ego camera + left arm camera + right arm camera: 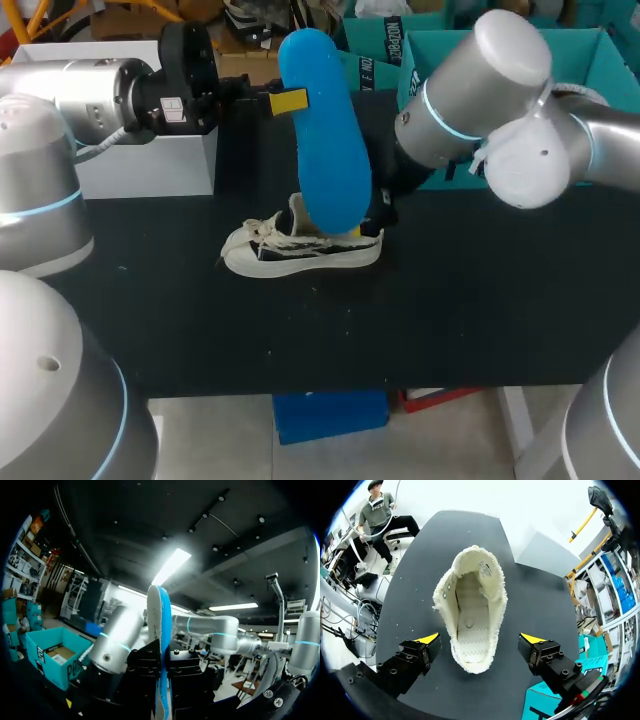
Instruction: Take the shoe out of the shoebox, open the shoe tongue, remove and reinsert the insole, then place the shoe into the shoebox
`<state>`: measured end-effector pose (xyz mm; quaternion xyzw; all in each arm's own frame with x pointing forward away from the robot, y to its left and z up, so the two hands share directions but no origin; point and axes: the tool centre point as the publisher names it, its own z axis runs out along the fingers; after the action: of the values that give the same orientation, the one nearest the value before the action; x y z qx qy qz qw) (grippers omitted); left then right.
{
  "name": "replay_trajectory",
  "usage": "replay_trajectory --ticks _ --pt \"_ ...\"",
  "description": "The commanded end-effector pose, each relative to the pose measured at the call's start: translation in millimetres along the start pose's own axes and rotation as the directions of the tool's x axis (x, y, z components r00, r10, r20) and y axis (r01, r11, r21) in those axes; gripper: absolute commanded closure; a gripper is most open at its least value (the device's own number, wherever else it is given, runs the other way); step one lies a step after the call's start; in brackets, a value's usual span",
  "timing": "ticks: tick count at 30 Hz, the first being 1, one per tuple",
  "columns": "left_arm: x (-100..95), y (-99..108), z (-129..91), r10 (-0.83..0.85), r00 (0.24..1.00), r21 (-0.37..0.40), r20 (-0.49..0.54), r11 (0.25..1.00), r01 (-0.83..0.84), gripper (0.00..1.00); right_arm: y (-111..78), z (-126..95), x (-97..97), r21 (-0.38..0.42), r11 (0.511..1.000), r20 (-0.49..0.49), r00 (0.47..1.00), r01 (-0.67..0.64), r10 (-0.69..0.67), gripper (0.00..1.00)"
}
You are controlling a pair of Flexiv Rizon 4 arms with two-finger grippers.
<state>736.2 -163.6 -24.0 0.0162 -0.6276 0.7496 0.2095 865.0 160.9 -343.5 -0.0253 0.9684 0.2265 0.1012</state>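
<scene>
Black all over, the table (pixel 480 300) carries the cream shoe (pixel 300 250) near its middle, sole down, with the toe toward my left side. My left gripper (pixel 286 101) is clamped on the blue insole (pixel 325 140) and holds it upright, the lower end at the shoe's opening. My right gripper (pixel 480 640) is spread wide, one finger on each side of the heel, neither touching it. A teal shoebox (pixel 612 60) stands behind my right arm. A white box (pixel 150 165) sits at the far left.

Silver arms (pixel 90 85), cyan rings, black yellow-tipped claws (pixel 481 639).
</scene>
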Motion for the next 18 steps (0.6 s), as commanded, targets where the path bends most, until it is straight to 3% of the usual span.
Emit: replay_trajectory --ticks 1,11,18 --pt "0.6 2 1 0.002 1.000 0.001 0.002 1.000 -0.002 1.00 -10.6 6 4.9 -0.217 0.976 0.017 1.000 0.004 0.000 0.00" --pt "0.6 2 1 0.002 1.000 0.001 0.002 1.000 -0.002 1.00 -22.9 18 2.1 -0.312 0.950 -0.006 1.000 -0.002 0.001 0.00" --pt "0.6 2 1 0.002 1.000 0.001 0.002 1.000 -0.002 1.00 -30.0 26 3.4 -0.336 0.942 -0.024 1.000 -0.026 0.019 0.00"
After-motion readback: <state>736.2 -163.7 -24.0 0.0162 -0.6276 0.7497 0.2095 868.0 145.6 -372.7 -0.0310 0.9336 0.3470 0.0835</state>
